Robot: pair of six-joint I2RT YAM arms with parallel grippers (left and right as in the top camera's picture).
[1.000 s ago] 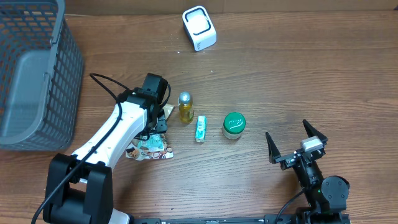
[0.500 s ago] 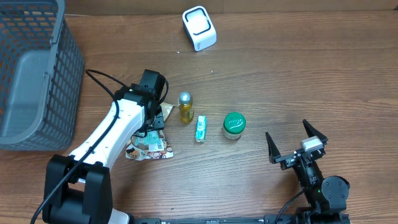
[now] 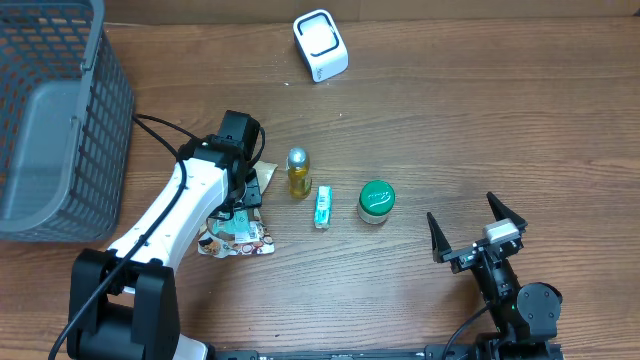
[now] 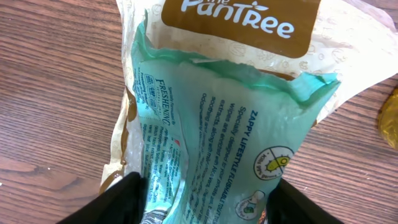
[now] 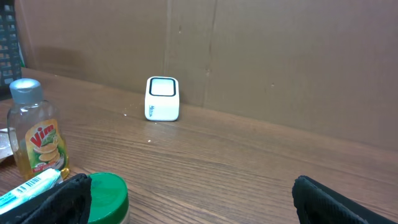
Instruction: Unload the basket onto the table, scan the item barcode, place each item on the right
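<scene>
Item under inspection: a green packet (image 4: 217, 130) with printed text. It is held up between the left fingers, over a beige pouch (image 4: 348, 50) marked with a brown label, which rests on the wooden table (image 3: 480, 120), left of centre and beneath the left arm.

Left gripper (image 4: 208, 200): holding the near end of the green packet, with one dark finger (image 4: 121, 199) on each side of it. The fingers stand partly apart and close against the packet's edges.

Right gripper (image 3: 460, 206): jaws spread wide, holding nothing, and raised at the near right of the table, well apart from all items.

Adjacent items: just right of the pouch stands a small bottle (image 3: 298, 172) of yellow liquid with a grey cap. Next in the row are a small green-and-white tube (image 3: 323, 206) and a jar with a green lid (image 3: 377, 201).

Scanner (image 3: 320, 45): a white unit at the far edge of the table, well apart from the packet.

A grey mesh basket (image 3: 100, 110) occupies the far left corner.
</scene>
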